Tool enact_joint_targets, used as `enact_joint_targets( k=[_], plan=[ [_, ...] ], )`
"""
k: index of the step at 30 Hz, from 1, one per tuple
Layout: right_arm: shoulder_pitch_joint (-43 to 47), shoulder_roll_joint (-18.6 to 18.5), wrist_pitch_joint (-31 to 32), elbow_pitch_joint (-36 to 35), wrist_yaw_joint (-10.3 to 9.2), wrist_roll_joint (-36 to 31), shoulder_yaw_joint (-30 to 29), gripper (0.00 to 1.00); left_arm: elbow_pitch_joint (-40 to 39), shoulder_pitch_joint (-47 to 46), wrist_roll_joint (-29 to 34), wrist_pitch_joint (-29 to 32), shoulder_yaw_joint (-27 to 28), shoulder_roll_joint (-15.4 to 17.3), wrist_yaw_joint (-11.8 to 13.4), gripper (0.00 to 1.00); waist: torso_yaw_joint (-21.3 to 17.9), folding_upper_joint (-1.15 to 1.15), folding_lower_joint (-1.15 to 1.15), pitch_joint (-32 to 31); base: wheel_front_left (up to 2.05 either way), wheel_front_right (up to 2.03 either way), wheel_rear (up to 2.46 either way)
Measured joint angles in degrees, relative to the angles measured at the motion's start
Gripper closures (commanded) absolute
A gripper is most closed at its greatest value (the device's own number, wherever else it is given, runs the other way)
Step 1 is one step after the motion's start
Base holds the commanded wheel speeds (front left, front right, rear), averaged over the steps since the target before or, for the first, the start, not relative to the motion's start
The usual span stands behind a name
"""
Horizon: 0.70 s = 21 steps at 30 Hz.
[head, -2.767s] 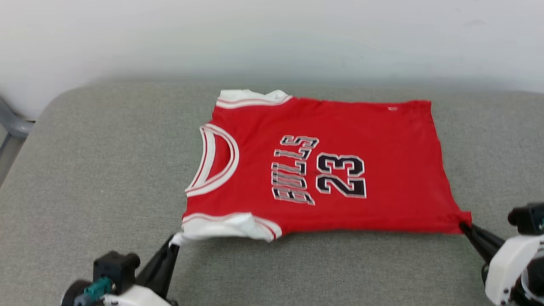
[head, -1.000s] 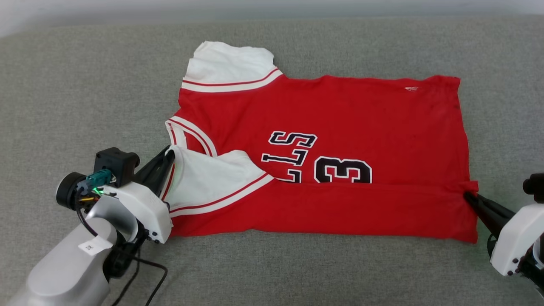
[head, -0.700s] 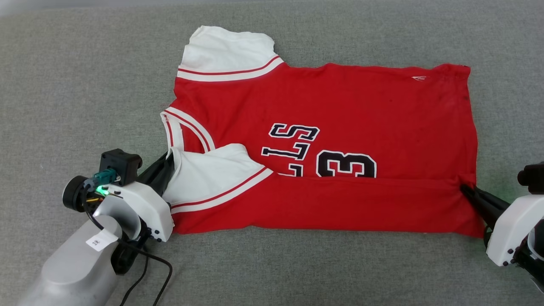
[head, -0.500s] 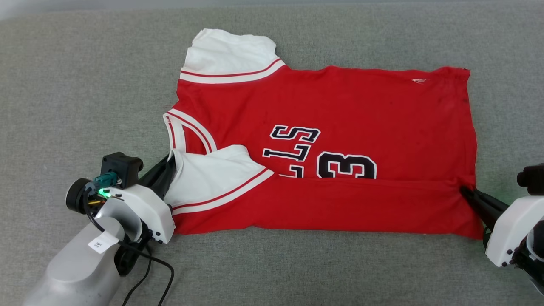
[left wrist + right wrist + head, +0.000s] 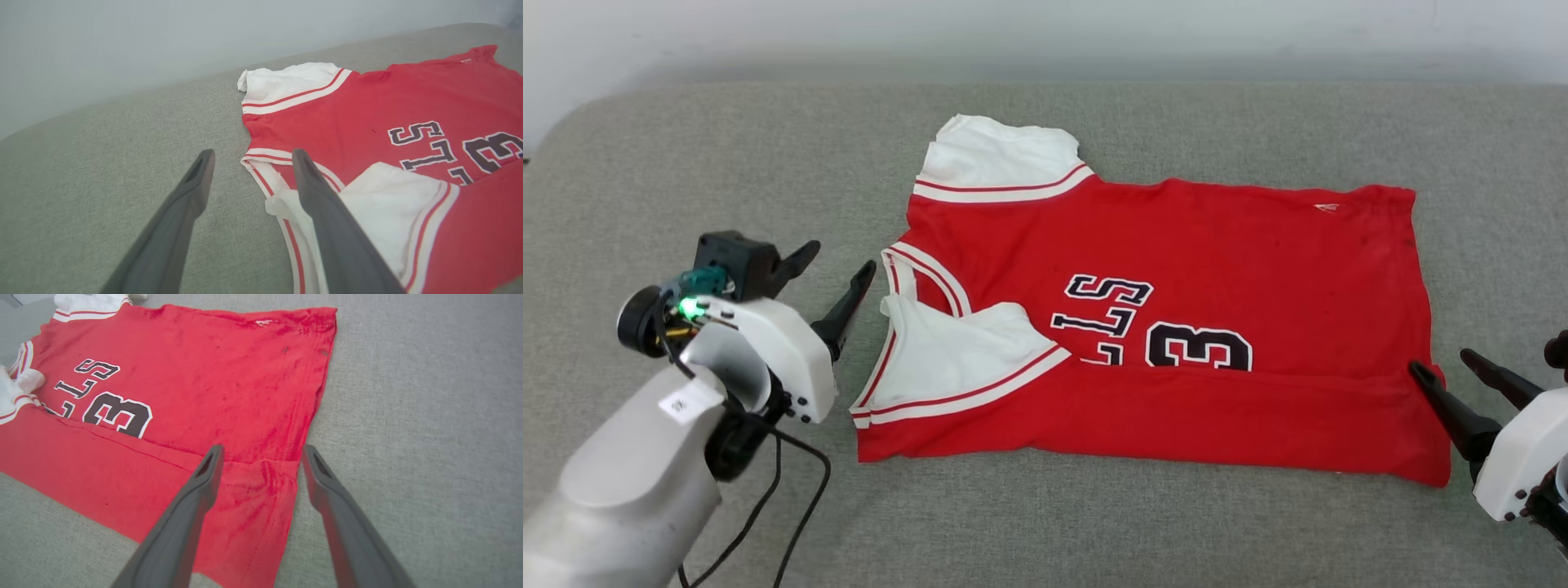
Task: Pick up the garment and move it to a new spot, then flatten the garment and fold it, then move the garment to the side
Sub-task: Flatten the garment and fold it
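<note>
Jersey [image 5: 1176, 269] lies flat, near edge folded over its lettering [image 5: 1111, 306]. Left gripper [image 5: 840, 256] and right gripper [image 5: 1440, 360] gape empty just off its ends; more folding and the sideways move look left to do.

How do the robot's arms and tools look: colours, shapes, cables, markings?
The left tool and the right tool each have two long, dark, tapering fingers on a white housing. The left forearm is silver-grey with a small white label and a loose black cable. Its wrist carries a black block, a teal connector and a green light.
</note>
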Motion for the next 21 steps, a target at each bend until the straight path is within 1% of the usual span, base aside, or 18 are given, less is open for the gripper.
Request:
enact_joint_targets(
  k=[2, 6, 14, 18, 21],
  plan=[
    [0.53, 0.12, 0.07, -0.46, 0.0, -0.12, -0.52, 0.0, -2.16, -0.96, -0.89, 4.11, -0.37, 1.18, -0.52, 0.0, 0.35, 0.0, 0.0, -0.67, 0.0, 0.0, 0.0],
    [1.43, 0.7, 0.7, -1.36, 0.0, -1.1, -1.0, 0.0, -6.45, -3.32, -3.57, 14.54, -1.57, 3.5, -1.35, 0.0, 0.95, 0.0, 0.0, -1.54, 0.0, 0.0, 0.0],
    [2.92, 1.42, 2.31, -2.31, 0.0, -1.68, -1.59, 0.0, -11.83, -5.98, -11.56, 37.38, -5.17, 6.03, -2.08, 0.0, 0.79, 0.0, 0.0, -2.15, 0.0, 0.0, 0.0],
    [3.12, 1.8, 3.63, -2.76, 0.0, -1.68, -1.92, 0.0, -13.07, -6.76, -14.48, 44.41, -6.17, 6.46, -2.1, 0.0, 0.26, 0.0, 0.0, -1.94, 0.0, 0.0, 0.0],
    [3.2, 2.01, 4.25, -2.93, 0.0, -1.67, -2.27, 0.0, -13.36, -6.78, -16.14, 48.51, -7.26, 6.79, -2.12, 0.0, -0.14, 0.0, 0.0, -1.61, 0.0, 0.0, 0.0]
  ],
)
